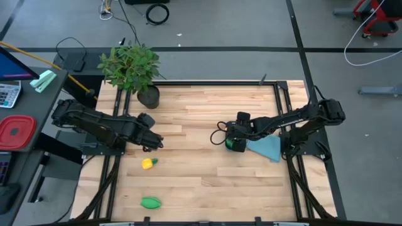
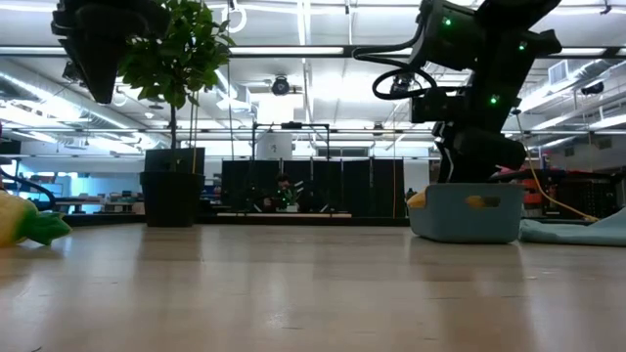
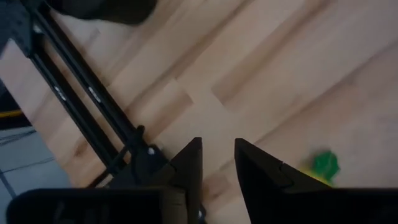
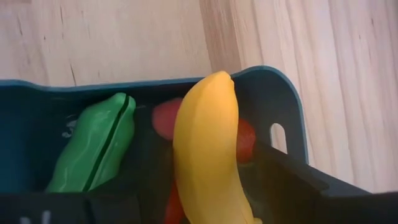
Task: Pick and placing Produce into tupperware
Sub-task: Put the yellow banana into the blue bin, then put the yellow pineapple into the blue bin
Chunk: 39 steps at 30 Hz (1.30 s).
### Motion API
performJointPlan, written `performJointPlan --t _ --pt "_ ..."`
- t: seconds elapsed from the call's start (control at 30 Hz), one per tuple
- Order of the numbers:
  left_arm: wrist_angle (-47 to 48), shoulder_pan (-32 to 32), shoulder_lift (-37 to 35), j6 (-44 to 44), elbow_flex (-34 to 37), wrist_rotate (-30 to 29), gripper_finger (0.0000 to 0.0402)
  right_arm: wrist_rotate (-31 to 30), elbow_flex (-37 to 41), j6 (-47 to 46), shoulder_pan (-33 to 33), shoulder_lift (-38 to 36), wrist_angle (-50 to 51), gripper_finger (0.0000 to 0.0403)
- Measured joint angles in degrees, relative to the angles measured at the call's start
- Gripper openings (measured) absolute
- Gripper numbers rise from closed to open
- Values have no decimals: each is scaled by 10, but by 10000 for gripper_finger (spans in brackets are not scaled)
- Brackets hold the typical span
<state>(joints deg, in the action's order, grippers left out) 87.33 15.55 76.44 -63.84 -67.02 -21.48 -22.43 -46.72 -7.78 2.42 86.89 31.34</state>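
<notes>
Directly beneath the right hand [image 1: 235,143] sat the dark-blue tupperware [image 4: 283,118], resting on the tabletop [image 1: 207,176] with the hand positioned over its open top. Inside the tub, the right wrist view showed a yellow banana [image 4: 205,155] lying with its tip at the rim, a green oblong piece [image 4: 96,149] lying beside it, and red pieces [image 4: 165,118] partly hidden behind the banana. The right hand's fingers were apart; whether they touched the banana could not be told. A flat light-blue piece [image 1: 267,148] lay on the tabletop just beside the tub, on the side toward the right arm's base.

The left hand [image 1: 155,142] hung above the tabletop, well apart from the tub, its fingers [image 3: 189,165] set narrowly apart with nothing between them. Near that hand, on the tabletop, lay a yellow piece with green stem [image 1: 148,164]. A second green piece [image 1: 150,202] lay farther out from the hand, toward the tabletop's front edge. Both remained outside the tub. A potted plant [image 1: 133,69] stood at the rear of the tabletop, behind the left hand.
</notes>
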Motion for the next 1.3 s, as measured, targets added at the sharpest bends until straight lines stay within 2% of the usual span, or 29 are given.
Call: performJointPlan --t 0.17,0.37,0.63,0.87,1.17,1.3 --pt "-12 1 0 42 0 51 135 0 -45 -2 5 0 50 222" --pt "-75 1 0 60 0 98 184 0 -124 -32 26 0 89 221" --pt "-110 8 4 66 0 102 203 0 -200 -70 55 -1 134 220" --pt "-131 13 29 65 1 121 202 0 -200 -152 90 -1 138 220" --pt "-138 63 98 87 1 200 217 1 -167 -182 138 -1 136 220" --pt "-144 75 130 89 1 259 227 -1 -152 -193 150 -1 136 220"
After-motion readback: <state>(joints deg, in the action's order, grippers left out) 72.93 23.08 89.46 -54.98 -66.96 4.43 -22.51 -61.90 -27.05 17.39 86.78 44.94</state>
